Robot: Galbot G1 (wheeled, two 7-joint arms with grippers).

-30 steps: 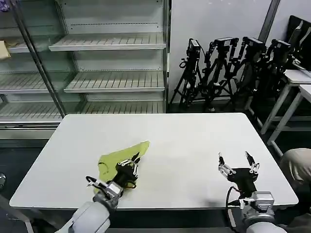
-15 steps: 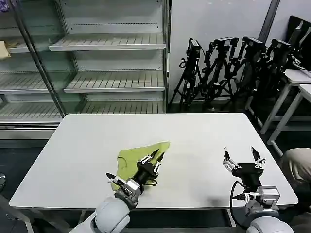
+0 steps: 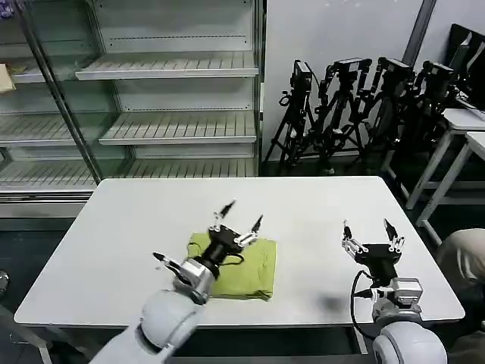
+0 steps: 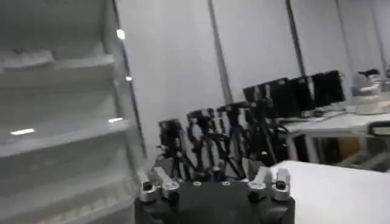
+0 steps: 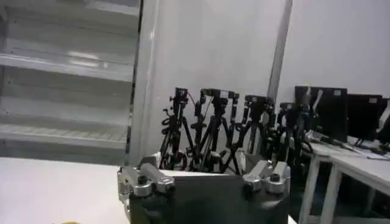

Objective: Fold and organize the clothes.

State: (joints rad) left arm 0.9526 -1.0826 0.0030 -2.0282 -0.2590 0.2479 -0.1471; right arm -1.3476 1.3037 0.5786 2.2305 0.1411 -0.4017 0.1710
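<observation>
Lime yellow-green soft knit T-shirt (image 3: 246, 269) lies folded into a compact, roughly rectangular pad on the white rectangular worktop (image 3: 303, 208), near the front edge and a little left of centre. Its top face looks plain and fairly flat, with a rounded fold along the right side and front; no graphic is visible.

The left gripper (image 3: 237, 218) is raised well above the shirt's back-left corner, its fingers spread wide and holding nothing. The right gripper (image 3: 371, 236) hovers over bare worktop well to the shirt's right, also spread wide and empty.

The likeliest trouble, I judge, is the soft knit relaxing: with nothing pinning it, the upper layer could creep open or the rounded edge spring up. A fingertip of the left gripper passing low over the corner could also snag the cloth and drag the fold askew, or nudge the pad toward the near edge.
</observation>
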